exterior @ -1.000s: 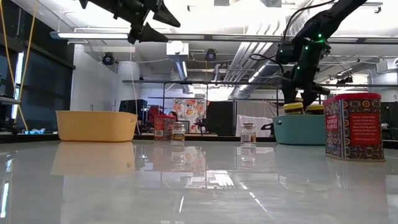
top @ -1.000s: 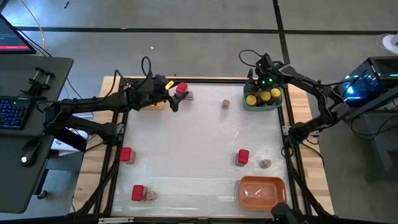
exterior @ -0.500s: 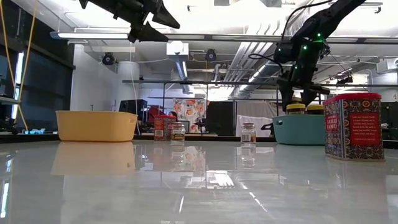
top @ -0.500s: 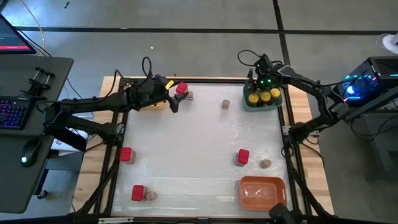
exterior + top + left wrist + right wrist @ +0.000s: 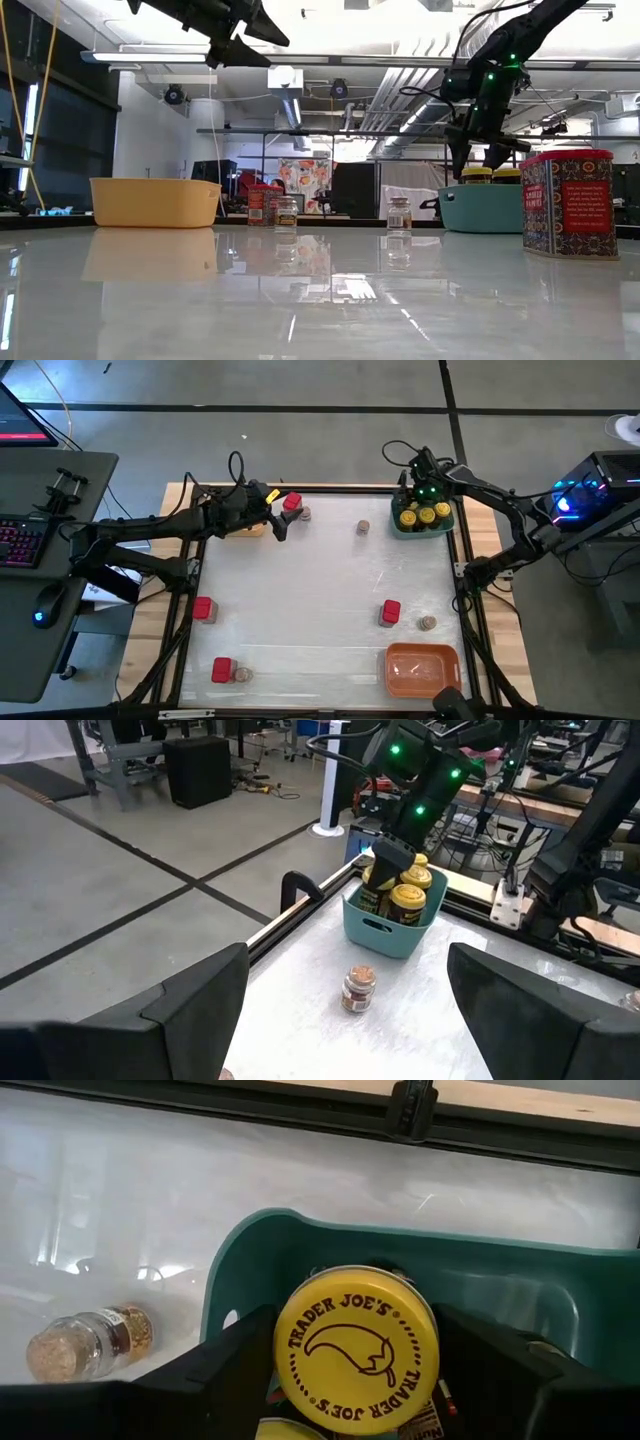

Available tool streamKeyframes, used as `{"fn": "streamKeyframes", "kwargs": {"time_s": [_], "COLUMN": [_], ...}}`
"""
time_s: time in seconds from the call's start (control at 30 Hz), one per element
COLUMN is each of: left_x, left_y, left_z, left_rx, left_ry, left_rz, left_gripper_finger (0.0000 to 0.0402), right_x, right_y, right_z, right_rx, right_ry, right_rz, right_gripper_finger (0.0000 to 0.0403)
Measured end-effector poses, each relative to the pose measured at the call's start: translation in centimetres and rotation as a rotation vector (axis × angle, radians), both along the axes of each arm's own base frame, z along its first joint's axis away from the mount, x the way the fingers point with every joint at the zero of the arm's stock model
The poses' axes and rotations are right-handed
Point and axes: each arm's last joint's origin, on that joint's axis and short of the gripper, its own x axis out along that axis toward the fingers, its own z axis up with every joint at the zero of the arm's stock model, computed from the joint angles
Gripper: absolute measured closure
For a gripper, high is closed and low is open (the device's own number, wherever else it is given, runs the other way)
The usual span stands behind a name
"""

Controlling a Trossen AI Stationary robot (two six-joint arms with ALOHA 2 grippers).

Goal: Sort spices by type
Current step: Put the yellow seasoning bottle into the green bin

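Observation:
Several yellow-lidded jars (image 5: pixel 425 515) stand in the teal tray (image 5: pixel 424 530) at the table's far right corner. My right gripper (image 5: pixel 411 502) hangs open just above them; in the right wrist view its fingers stand on either side of one yellow lid (image 5: pixel 355 1345). My left gripper (image 5: pixel 279 516) is open, high over the far left, beside a red box (image 5: pixel 291 502) and a grey-brown jar (image 5: pixel 304 513). More red boxes (image 5: pixel 203 608) (image 5: pixel 222 670) (image 5: pixel 390 612) and grey-brown jars (image 5: pixel 363 527) (image 5: pixel 427 623) (image 5: pixel 242 674) stand about the table.
A yellow tray (image 5: pixel 155 202) sits at the far left, mostly under my left arm. An orange tray (image 5: pixel 420 668) lies at the near right corner. The middle of the table (image 5: pixel 310 590) is bare white surface. A black frame rims the table.
My right gripper has opened a little wider over the teal tray, its fingers still on either side of the yellow-lidded jar; the jar stays in the tray.

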Motion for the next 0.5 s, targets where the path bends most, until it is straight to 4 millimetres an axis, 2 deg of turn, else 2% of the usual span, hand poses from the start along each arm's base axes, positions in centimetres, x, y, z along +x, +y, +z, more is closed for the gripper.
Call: {"fn": "streamKeyframes", "kwargs": {"time_s": [0.5], "left_x": [0.0], "left_y": [0.0], "left_z": [-0.01], "left_rx": [0.0], "left_ry": [0.002], "left_rz": [0.0], "left_gripper_finger": [0.0074], "right_x": [0.2], "right_y": [0.15], "right_z": [0.02], "right_rx": [0.049], "right_ry": [-0.067], "right_rz": [0.025], "right_gripper_finger": [0.0143]}}
